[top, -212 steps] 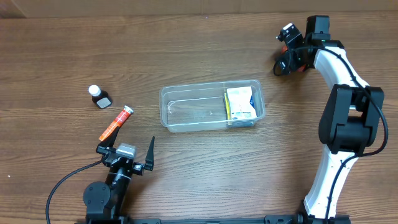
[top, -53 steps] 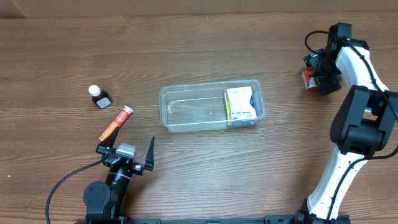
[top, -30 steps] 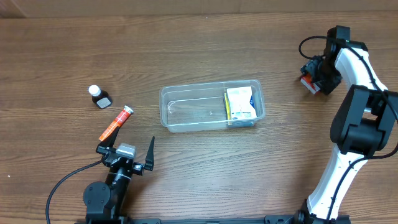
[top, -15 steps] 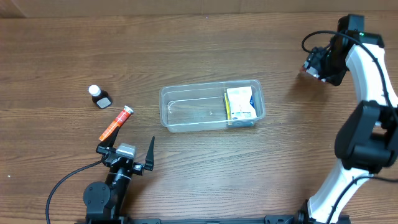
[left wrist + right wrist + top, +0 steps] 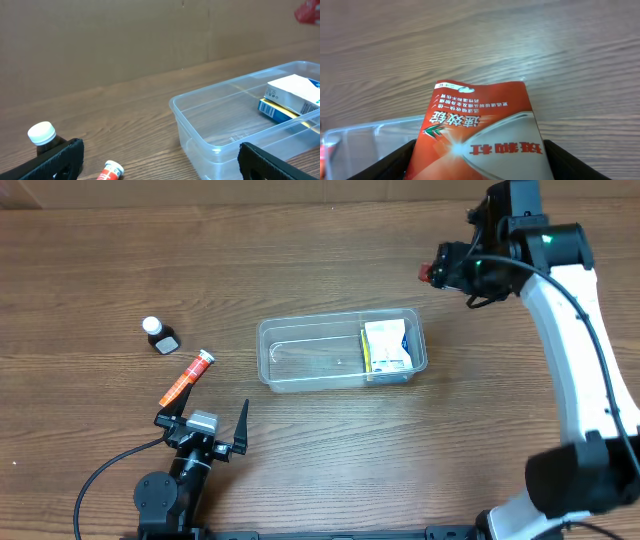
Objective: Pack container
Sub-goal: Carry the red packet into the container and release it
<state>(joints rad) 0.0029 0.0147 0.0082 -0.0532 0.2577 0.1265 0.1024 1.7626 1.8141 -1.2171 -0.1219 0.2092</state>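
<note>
The clear plastic container (image 5: pixel 300 370) lies mid-table with a white box on a blue and yellow one (image 5: pixel 387 347) in its right end; it also shows in the left wrist view (image 5: pixel 210 130). My right gripper (image 5: pixel 440 272) is shut on a red and silver box (image 5: pixel 480 135) and holds it in the air, above and to the right of the container. A corner of the container (image 5: pixel 355 135) shows at the lower left of the right wrist view. My left gripper (image 5: pixel 205 423) is open and empty near the table's front edge, left of the container.
An orange tube with a white cap (image 5: pixel 186 378) lies left of the container, just beyond my left gripper. A small dark bottle with a white cap (image 5: pixel 157 334) stands further back left; it shows in the left wrist view (image 5: pixel 44 136).
My right gripper took hold of the red box at the far right, lifted it and carried it left toward the container. The left arm has not moved.
</note>
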